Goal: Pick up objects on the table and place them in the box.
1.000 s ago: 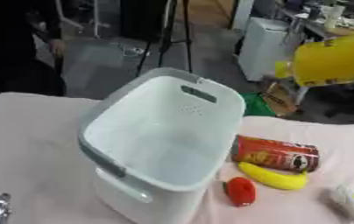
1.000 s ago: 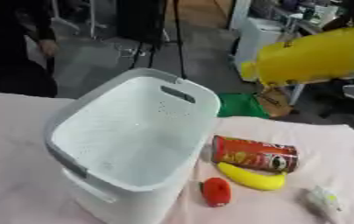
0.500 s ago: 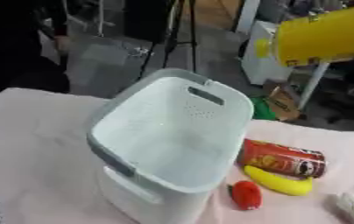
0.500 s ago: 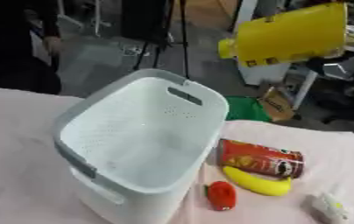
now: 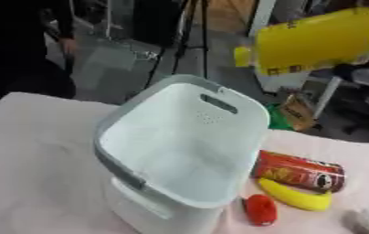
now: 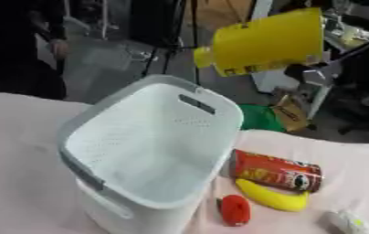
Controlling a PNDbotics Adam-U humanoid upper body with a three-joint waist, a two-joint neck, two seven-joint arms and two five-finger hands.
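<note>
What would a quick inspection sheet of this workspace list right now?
Surface: table under a pale pink cloth.
Job's things: white box, nothing seen inside; yellow bottle held in the air above its far rim; red can, banana, small red thing and a pale thing lie right of the box.
Clutter: nothing seen.
Hands: right hand behind the bottle, fingers unclear; left not seen.
Cables: some on the floor by the tripod.
Surroundings: tripod, green bag on the floor.

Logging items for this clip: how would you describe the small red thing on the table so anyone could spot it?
Start at the big white basket on the pink table. By its lower right corner lies the small red object, nearest the camera, left of the banana. Unlike the red can, it is stubby and plain.
</note>
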